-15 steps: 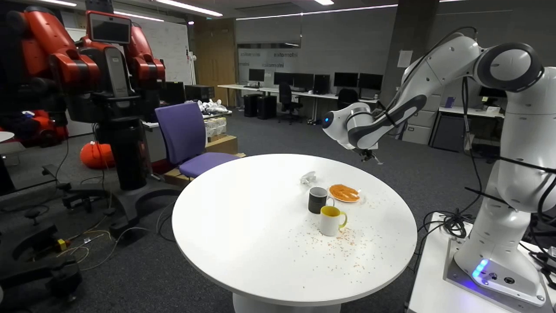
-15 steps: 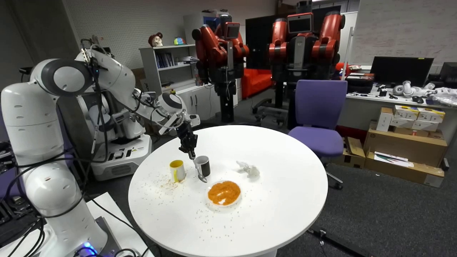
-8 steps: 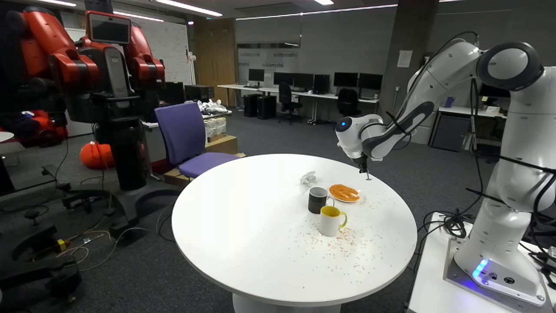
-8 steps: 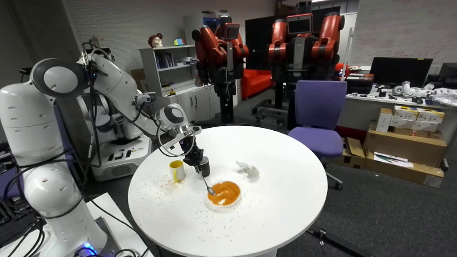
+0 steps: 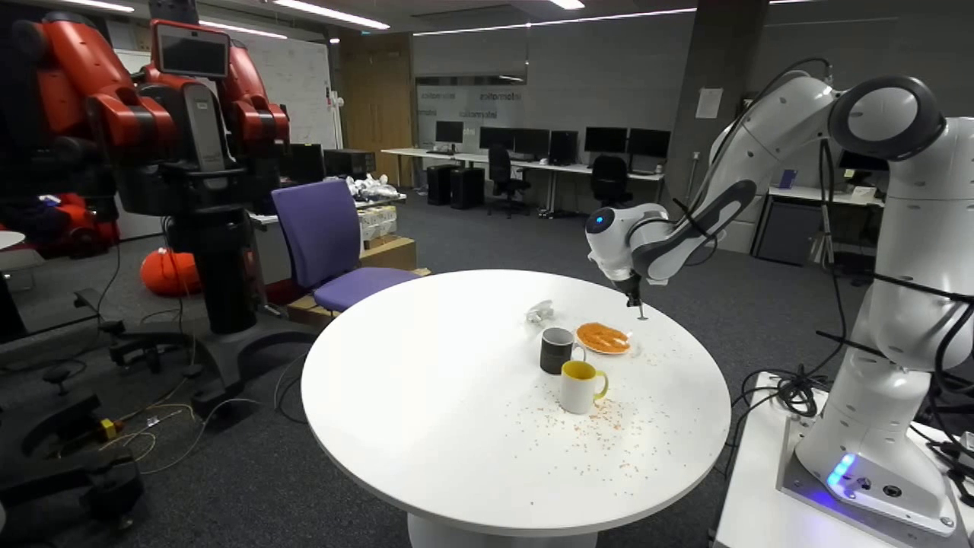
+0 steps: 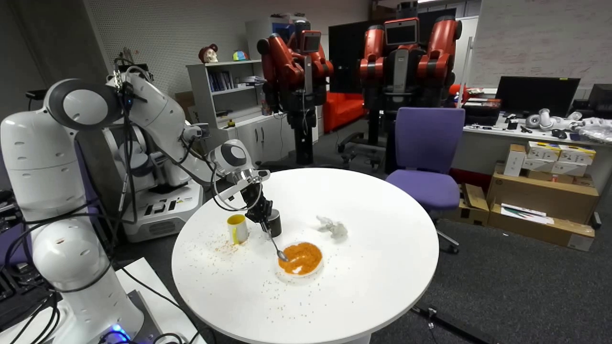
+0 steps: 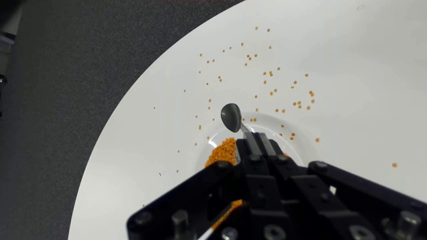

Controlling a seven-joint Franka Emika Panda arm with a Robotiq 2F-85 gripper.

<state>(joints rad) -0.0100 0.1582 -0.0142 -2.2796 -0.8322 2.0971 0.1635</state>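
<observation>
My black gripper (image 7: 256, 135) is shut on the handle of a metal spoon, whose dark bowl (image 7: 231, 117) pokes out past the fingertips in the wrist view. No grains show on that bowl. Below lies a white plate (image 6: 282, 268) heaped with orange grains (image 6: 308, 255); an exterior view has the spoon (image 6: 282, 256) overlapping the plate's edge, while in an exterior view the spoon (image 5: 642, 313) appears above and beside it. The fingers hide much of the plate from the wrist. Behind the gripper stands a dark mug (image 6: 275, 224), partly covered, and close by a white mug with yellow inside (image 5: 576, 394).
Crumpled clear plastic (image 6: 334, 228) rests near the plate on the round white table (image 5: 426, 396). Loose grains (image 5: 605, 418) are scattered around the mugs and plate. A purple chair (image 6: 425, 181) stands at the table's far side, with red robots (image 6: 399, 62) behind.
Over the last second my gripper has come down and lowered the spoon toward the plate. In the last half second it has shifted only slightly.
</observation>
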